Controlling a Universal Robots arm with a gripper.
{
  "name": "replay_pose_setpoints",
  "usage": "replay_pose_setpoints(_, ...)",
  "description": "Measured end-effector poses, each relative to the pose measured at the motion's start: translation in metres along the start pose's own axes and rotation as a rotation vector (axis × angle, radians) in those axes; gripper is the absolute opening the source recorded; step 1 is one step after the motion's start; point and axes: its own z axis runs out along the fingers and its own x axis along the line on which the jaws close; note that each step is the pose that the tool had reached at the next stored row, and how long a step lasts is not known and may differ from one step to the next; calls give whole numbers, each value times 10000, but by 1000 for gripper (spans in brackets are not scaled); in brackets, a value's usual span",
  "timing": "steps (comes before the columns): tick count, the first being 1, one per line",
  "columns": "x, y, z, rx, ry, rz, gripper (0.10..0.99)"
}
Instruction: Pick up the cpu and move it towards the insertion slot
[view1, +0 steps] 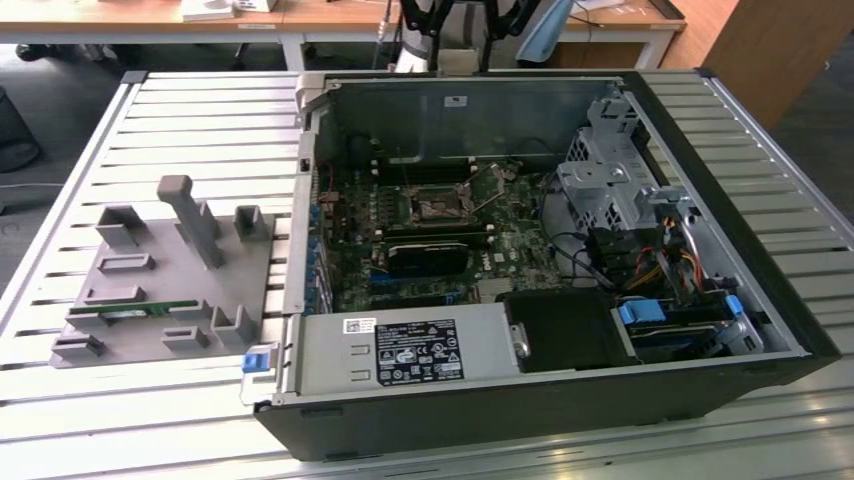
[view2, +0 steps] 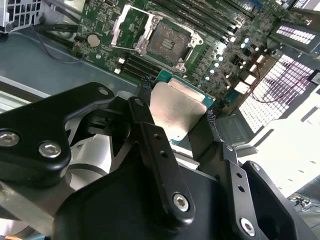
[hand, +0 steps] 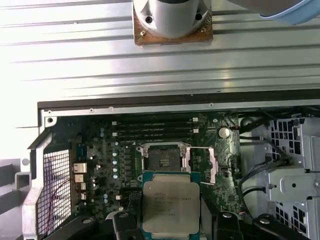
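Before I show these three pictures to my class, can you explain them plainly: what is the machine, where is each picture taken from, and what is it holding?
The machine is a robot arm ending in a gripper. The exterior view looks down from off the arm onto an opened computer case lying on a slatted metal table, with a grey tray towards that view's left. The two wrist views come from cameras riding on the arm, looking past its black fingers into the case. The gripper holds the cpu, a flat silvery square chip, clamped by its edges above the green circuit board. Just beyond the cpu sits the insertion slot, a dark square socket in a silver frame, open and empty.
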Motion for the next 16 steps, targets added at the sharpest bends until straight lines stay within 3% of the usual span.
replay_pose_setpoints(2,-4,40,5,1,-2,1,545)
replay_pose_setpoints(16,-39,139,53,-108,-81,-6,545)
